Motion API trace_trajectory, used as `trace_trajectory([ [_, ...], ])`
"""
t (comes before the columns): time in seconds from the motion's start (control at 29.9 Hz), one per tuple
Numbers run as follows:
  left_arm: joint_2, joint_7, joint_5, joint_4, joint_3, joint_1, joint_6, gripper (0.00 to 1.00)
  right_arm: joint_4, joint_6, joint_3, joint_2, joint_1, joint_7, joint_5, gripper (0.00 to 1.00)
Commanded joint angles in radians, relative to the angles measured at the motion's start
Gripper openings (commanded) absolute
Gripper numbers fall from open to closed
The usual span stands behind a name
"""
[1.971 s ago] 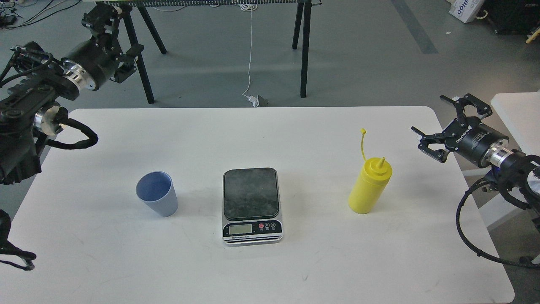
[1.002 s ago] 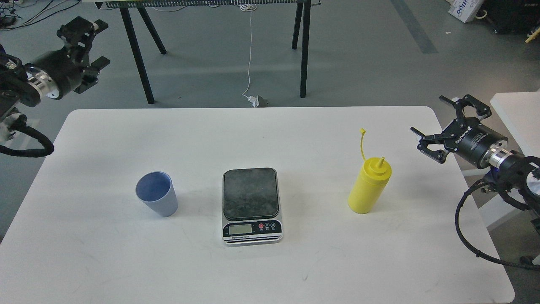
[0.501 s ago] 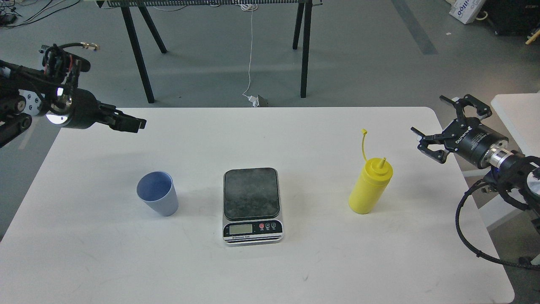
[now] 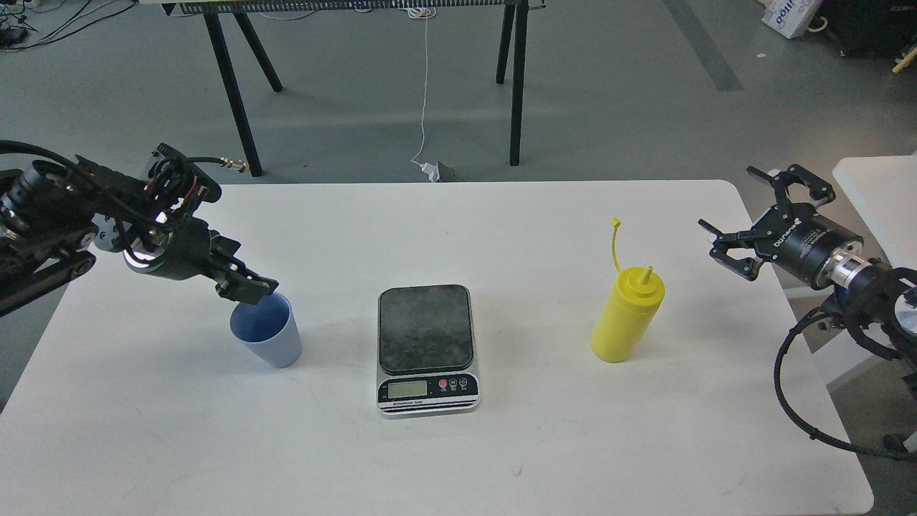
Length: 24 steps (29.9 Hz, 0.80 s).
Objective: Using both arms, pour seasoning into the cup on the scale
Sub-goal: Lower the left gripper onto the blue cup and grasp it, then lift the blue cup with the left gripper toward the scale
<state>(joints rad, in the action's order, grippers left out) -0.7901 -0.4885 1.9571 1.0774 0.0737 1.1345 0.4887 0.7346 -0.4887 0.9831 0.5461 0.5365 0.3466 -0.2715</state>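
Centrally, the flat silver scale (image 4: 428,350) with dark scuffed platform is seen on the matte white table (image 4: 501,459). Tapered blue plastic cup (image 4: 263,328) is placed left, yellow cone-nozzled seasoning (image 4: 627,314) right. Left gripper (image 4: 251,287) is positioned at cup rim, jaw state unreadable. Right gripper (image 4: 741,231) is splayed wide, clawed.
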Motion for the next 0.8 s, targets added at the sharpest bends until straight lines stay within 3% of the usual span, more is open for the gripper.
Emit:
trace_trajectory([
  [0.0, 0.002, 0.0, 0.002, -0.002, 0.0, -0.028, 0.0, 0.95, -0.001, 0.0, 0.0, 0.002, 0.0, 0.0, 0.0, 0.96],
  [0.3, 0.026, 0.0, 0.0, -0.043, 0.0, -0.045, 0.0, 0.92, -0.001, 0.0, -0.001, 0.002, -0.003, 0.0, 0.0, 0.96],
  [0.77, 0.043, 0.0, -0.011, -0.07, 0.0, -0.091, 0.0, 0.76, -0.003, 0.0, -0.001, 0.008, -0.015, 0.0, 0.0, 0.96],
])
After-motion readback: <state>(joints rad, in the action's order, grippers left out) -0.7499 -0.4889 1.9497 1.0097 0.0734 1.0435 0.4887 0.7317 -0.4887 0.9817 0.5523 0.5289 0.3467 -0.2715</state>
